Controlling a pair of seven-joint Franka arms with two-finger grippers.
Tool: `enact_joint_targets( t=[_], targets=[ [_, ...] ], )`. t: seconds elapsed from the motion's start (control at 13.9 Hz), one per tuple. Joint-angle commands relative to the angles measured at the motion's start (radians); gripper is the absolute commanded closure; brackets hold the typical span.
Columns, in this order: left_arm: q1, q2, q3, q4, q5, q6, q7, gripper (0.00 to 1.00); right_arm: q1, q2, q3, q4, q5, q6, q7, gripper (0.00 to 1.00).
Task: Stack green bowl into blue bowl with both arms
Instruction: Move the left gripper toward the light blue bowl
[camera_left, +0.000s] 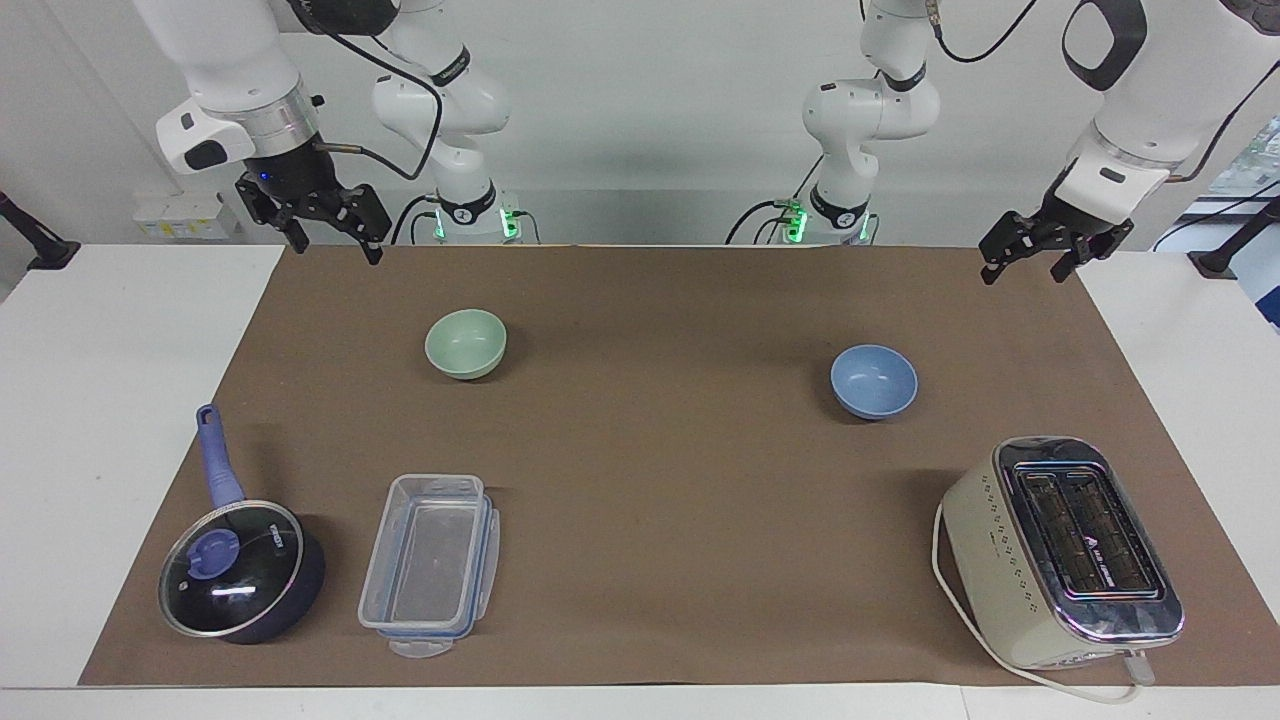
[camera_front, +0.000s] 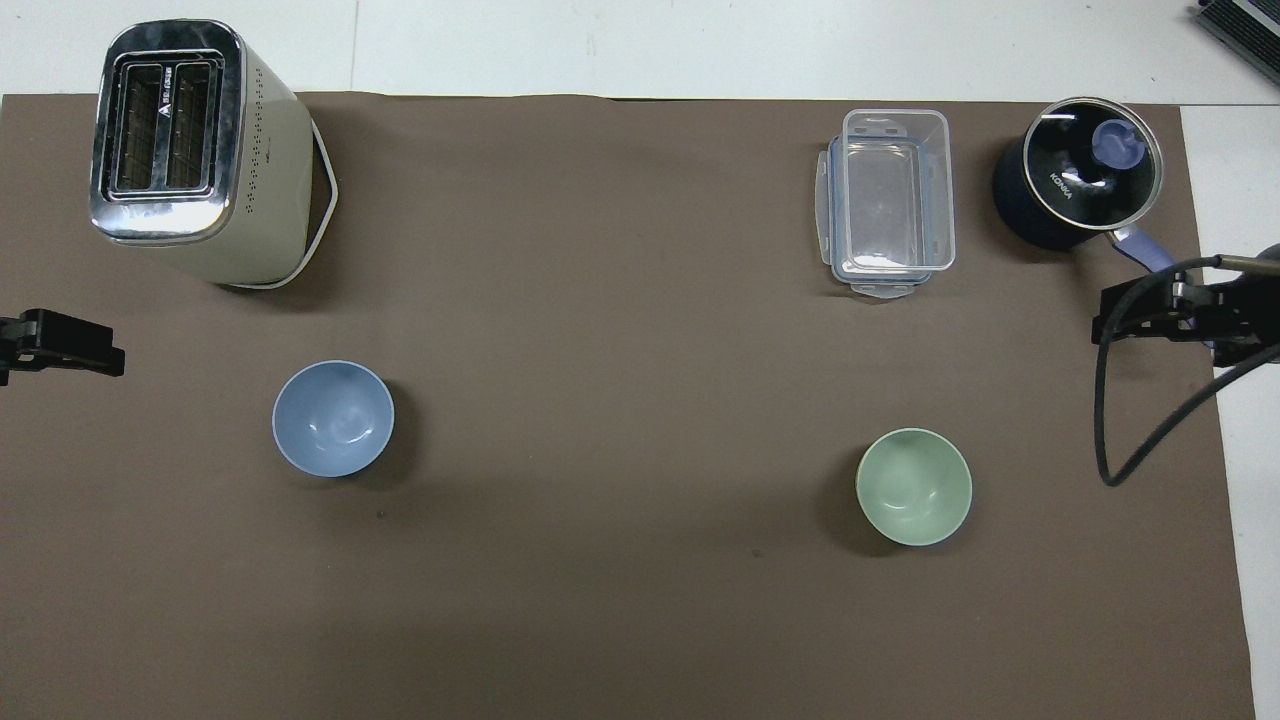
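mint-green bowl (camera_left: 466, 343), periwinkle-blue bowl (camera_left: 873, 380), plain brown mat (camera_left: 660, 470)

This is a robotics lab set up as a mock kitchen: two white arms (camera_left: 440, 110) bolted at the edge of a white table (camera_left: 110, 400), a brown mat (camera_left: 660, 480) bearing a toaster (camera_left: 1060, 555) and a saucepan (camera_left: 235, 575), before a bare white wall with trailing cables.
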Motion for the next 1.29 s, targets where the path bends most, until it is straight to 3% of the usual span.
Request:
enact_joint_targets(
  t=[0.0, 0.57, 1.22],
  targets=[
    [0.015, -0.043, -0.011, -0.094, 0.009, 0.066, 0.016, 0.0, -0.011, -0.021, 0.001, -0.023, 0.021, 0.012, -0.015, 0.0],
    [0.015, -0.088, -0.011, -0.299, -0.065, 0.284, 0.016, 0.0, -0.015, -0.021, 0.001, -0.023, 0.021, 0.012, -0.015, 0.0],
    [-0.023, -0.066, -0.013, -0.503, -0.112, 0.52, 0.013, 0.0, -0.015, -0.021, 0.001, -0.023, 0.021, 0.012, -0.015, 0.0]
  ],
)
